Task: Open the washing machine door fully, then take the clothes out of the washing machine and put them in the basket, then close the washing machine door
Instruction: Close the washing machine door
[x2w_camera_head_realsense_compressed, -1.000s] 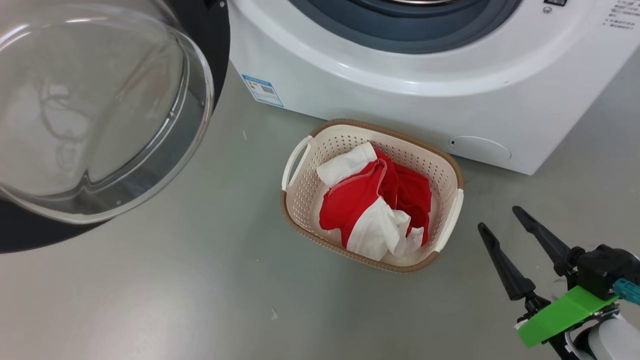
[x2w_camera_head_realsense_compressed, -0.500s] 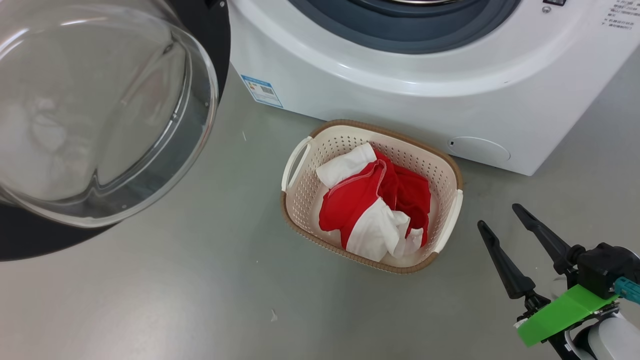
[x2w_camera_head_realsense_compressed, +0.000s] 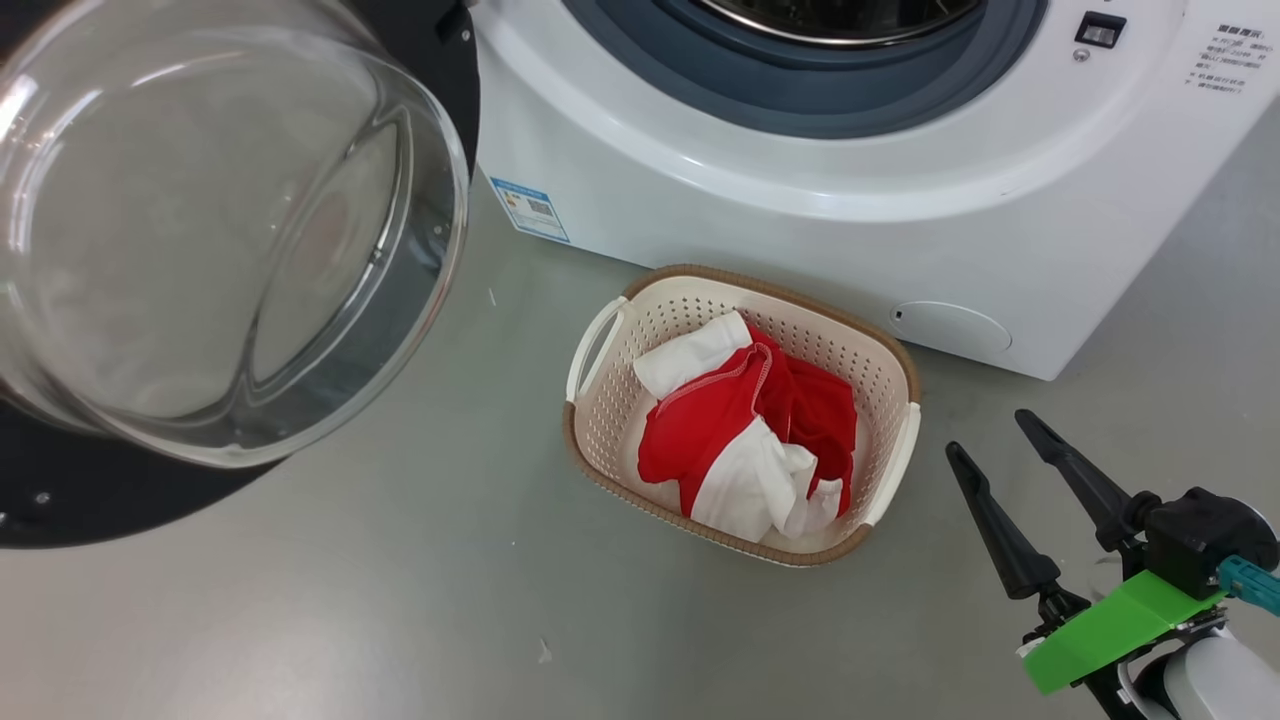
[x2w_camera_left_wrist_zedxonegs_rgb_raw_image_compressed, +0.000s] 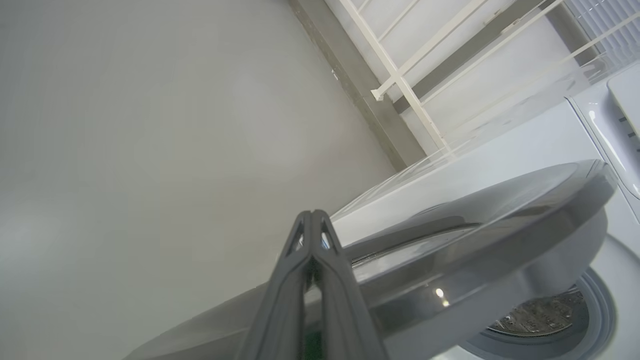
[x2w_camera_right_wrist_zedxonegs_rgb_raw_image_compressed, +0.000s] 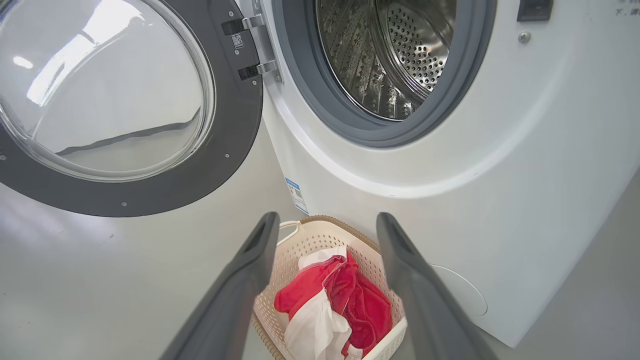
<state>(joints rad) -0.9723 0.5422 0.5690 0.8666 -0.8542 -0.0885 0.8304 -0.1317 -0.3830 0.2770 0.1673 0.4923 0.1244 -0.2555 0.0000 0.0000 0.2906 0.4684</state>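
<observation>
The washing machine door (x2w_camera_head_realsense_compressed: 200, 250) hangs open at the left. Its glass bowl bulges out over the grey floor (x2w_camera_head_realsense_compressed: 400, 600) and blocks the head camera's sight of what lies beneath it. To its right stands the washing machine (x2w_camera_head_realsense_compressed: 800, 230), with a small blue label (x2w_camera_head_realsense_compressed: 530, 208) low on its front. In the left wrist view a white railing (x2w_camera_left_wrist_zedxonegs_rgb_raw_image_compressed: 400, 75) runs behind the machine.

The left hand (x2w_camera_left_wrist_zedxonegs_rgb_raw_image_compressed: 312, 214) has its fingers pressed together with nothing between them, close by the door's outer rim; whether it touches the rim cannot be told. The right hand (x2w_camera_head_realsense_compressed: 987, 432), at the lower right, is spread wide and empty above the floor, just right of the basket.

The basket (x2w_camera_head_realsense_compressed: 760, 285) sits on the floor just in front of the machine, with the clothes (x2w_camera_head_realsense_compressed: 720, 420) heaped inside it. The drum (x2w_camera_right_wrist_zedxonegs_rgb_raw_image_compressed: 390, 55) shows its perforated steel wall.
</observation>
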